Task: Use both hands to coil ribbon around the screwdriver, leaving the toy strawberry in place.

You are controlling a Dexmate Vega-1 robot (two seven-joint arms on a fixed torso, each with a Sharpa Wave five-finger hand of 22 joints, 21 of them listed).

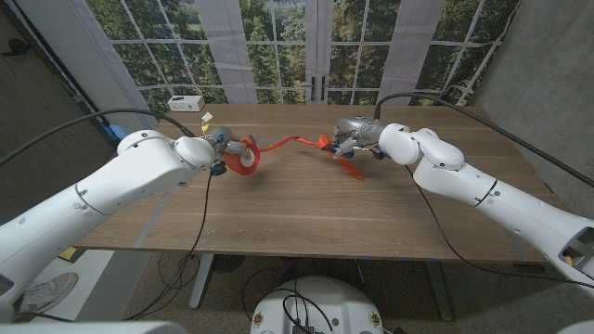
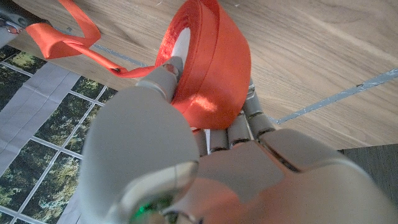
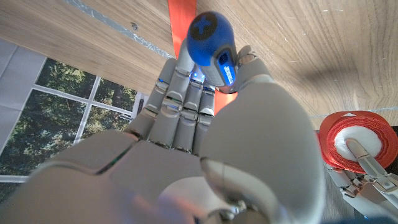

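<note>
Left hand (image 1: 219, 148), left of centre: gripped ribbon roll (image 1: 242, 157). Right hand (image 1: 357, 136), right of centre: held blue-handled screwdriver (image 3: 212, 46). Ribbon (image 1: 283, 144) stretched between both above the wooden table (image 1: 306, 204). White box (image 1: 187, 103), upper left.

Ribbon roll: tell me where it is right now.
In the head view the ribbon roll sits left of the table's middle, held by the left hand; its loose ribbon stretches across to the right hand, which grips the screwdriver.
</note>
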